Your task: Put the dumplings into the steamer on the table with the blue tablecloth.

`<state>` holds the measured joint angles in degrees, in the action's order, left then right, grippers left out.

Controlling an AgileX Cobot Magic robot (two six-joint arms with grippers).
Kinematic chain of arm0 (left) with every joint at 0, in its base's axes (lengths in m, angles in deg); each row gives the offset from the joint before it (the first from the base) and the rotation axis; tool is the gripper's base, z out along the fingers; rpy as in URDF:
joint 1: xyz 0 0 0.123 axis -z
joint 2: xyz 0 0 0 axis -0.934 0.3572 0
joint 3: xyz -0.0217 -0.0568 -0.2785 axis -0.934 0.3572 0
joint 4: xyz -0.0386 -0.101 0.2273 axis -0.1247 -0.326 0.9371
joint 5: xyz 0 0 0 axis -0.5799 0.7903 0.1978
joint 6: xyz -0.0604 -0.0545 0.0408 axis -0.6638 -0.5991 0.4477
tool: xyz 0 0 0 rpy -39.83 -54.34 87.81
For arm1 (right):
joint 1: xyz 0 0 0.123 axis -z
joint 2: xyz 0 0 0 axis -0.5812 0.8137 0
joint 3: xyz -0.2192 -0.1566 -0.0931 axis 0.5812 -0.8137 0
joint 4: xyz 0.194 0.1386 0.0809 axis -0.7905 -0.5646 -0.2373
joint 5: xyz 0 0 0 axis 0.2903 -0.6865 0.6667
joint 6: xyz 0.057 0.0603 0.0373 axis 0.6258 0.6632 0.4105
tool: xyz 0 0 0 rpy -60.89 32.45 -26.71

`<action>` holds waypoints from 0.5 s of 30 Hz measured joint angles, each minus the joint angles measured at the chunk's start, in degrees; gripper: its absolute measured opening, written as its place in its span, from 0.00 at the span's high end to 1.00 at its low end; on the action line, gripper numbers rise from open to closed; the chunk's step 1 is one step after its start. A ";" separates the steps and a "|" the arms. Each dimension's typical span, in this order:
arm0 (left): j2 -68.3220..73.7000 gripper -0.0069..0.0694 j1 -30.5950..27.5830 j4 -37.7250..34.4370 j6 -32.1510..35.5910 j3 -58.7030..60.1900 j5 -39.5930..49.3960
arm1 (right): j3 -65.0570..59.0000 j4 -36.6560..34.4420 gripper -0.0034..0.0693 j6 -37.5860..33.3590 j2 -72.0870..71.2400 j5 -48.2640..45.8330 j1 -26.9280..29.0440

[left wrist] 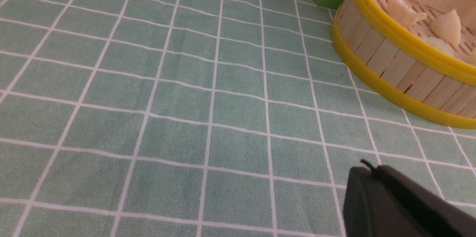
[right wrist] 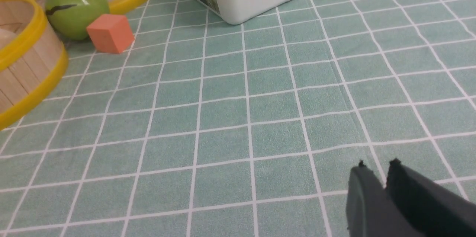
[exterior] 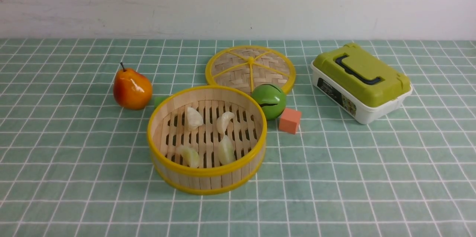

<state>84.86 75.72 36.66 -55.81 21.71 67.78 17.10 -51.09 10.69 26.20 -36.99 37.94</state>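
Observation:
The steamer (exterior: 206,172) stands upright at the middle of the table, on the blue tablecloth (exterior: 74,155). Several pale dumplings lie on its slatted floor, among them one (exterior: 194,118) at the back and one (exterior: 226,150) at the front. No arm shows in the front view. In the left wrist view my left gripper (left wrist: 372,168) is shut on nothing, above bare cloth and apart from the steamer (left wrist: 386,62). In the right wrist view my right gripper (right wrist: 377,164) stands open by a narrow slit, empty, over bare cloth and well away from the steamer (right wrist: 26,66).
A pear (exterior: 132,88) and a small green cube (exterior: 160,101) lie left of the steamer. Behind it is the flat woven lid (exterior: 250,66), and at its right a green ball (exterior: 269,100) and an orange cube (exterior: 289,120). A green-lidded white box (exterior: 360,80) sits far right.

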 joint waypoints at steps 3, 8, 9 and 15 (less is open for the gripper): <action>0.00 0.93 0.00 0.00 0.00 0.00 0.00 | 0.00 0.00 0.83 0.00 0.00 0.00 0.00; 0.00 0.93 0.00 0.00 0.00 0.00 0.00 | 0.00 0.00 0.82 0.00 0.00 0.00 0.00; 0.00 0.93 0.00 0.00 0.00 0.00 0.00 | 0.00 0.00 0.82 0.00 0.00 0.00 0.00; 0.00 0.93 0.00 0.00 0.00 0.00 0.00 | 0.00 0.00 0.81 0.00 0.00 0.00 0.00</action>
<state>84.86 75.72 36.66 -55.81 21.71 67.78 17.10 -51.09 10.69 26.20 -36.99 37.94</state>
